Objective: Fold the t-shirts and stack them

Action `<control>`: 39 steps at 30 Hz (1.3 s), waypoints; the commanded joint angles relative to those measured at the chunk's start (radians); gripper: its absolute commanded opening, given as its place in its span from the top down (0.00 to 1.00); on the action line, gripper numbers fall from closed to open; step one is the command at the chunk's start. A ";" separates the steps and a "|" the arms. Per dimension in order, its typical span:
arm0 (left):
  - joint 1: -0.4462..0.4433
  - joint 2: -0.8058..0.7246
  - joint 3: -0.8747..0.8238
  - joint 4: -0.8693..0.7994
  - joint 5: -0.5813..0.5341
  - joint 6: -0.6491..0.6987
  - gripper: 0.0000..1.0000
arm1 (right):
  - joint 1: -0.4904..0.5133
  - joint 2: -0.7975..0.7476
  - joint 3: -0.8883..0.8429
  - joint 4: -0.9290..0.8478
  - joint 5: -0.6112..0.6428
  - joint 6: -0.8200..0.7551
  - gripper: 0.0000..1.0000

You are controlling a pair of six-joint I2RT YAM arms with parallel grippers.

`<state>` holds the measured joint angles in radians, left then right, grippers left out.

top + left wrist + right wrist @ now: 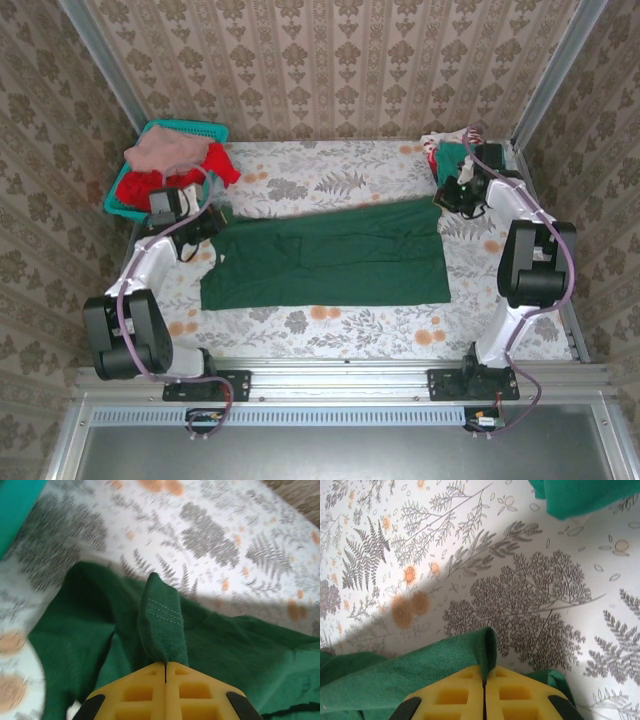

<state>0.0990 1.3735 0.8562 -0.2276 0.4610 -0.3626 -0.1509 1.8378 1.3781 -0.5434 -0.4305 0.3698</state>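
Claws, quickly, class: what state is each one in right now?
Left claw: closed, pinching a fold of the dark green t-shirt.
Right claw: closed, pinching the same t-shirt's edge.

Basket [185, 126] left, shirt pile [445, 155] right

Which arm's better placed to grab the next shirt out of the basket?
Left, probably. The left gripper, pinching the green shirt, sits right beside the basket; the right gripper pinches that shirt's other end, across the table.
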 commanded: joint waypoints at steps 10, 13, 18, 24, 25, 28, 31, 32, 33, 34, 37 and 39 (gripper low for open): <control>0.030 0.157 0.179 -0.001 -0.043 0.010 1.00 | -0.006 0.194 0.348 -0.155 0.037 0.022 0.93; 0.025 0.236 0.271 -0.005 -0.012 0.007 1.00 | -0.006 0.212 0.351 -0.137 0.066 0.034 0.93; 0.013 0.296 0.339 -0.028 0.002 0.031 1.00 | -0.008 0.218 0.335 -0.124 0.032 0.017 0.84; 0.003 0.325 0.364 -0.035 0.013 0.046 1.00 | -0.011 0.208 0.364 -0.144 0.031 0.013 0.87; -0.001 0.331 0.371 -0.042 0.012 0.049 1.00 | -0.011 0.200 0.361 -0.148 0.026 0.018 0.84; -0.007 0.341 0.377 -0.044 0.007 0.050 1.00 | 0.038 0.144 0.279 -0.121 0.078 0.015 0.73; -0.011 0.348 0.374 -0.029 0.006 0.045 1.00 | 0.131 0.141 0.238 -0.127 0.200 -0.022 0.64; -0.010 0.353 0.374 -0.029 0.008 0.045 1.00 | 0.161 0.170 0.258 -0.148 0.244 -0.023 0.64; -0.010 0.357 0.377 -0.031 0.010 0.044 1.00 | 0.174 0.197 0.282 -0.165 0.261 -0.024 0.65; -0.011 0.360 0.381 -0.034 0.012 0.046 1.00 | 0.185 0.231 0.317 -0.186 0.277 -0.026 0.65; -0.014 0.363 0.382 -0.035 0.014 0.047 1.00 | 0.221 0.310 0.404 -0.218 0.362 -0.063 0.65; -0.014 0.363 0.382 -0.033 0.015 0.045 1.00 | 0.236 0.374 0.486 -0.265 0.383 -0.087 0.65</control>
<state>0.0910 1.7252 1.2026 -0.2546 0.4534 -0.3420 0.0910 2.1365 1.7779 -0.7231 -0.1638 0.3355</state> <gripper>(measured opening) 0.049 0.352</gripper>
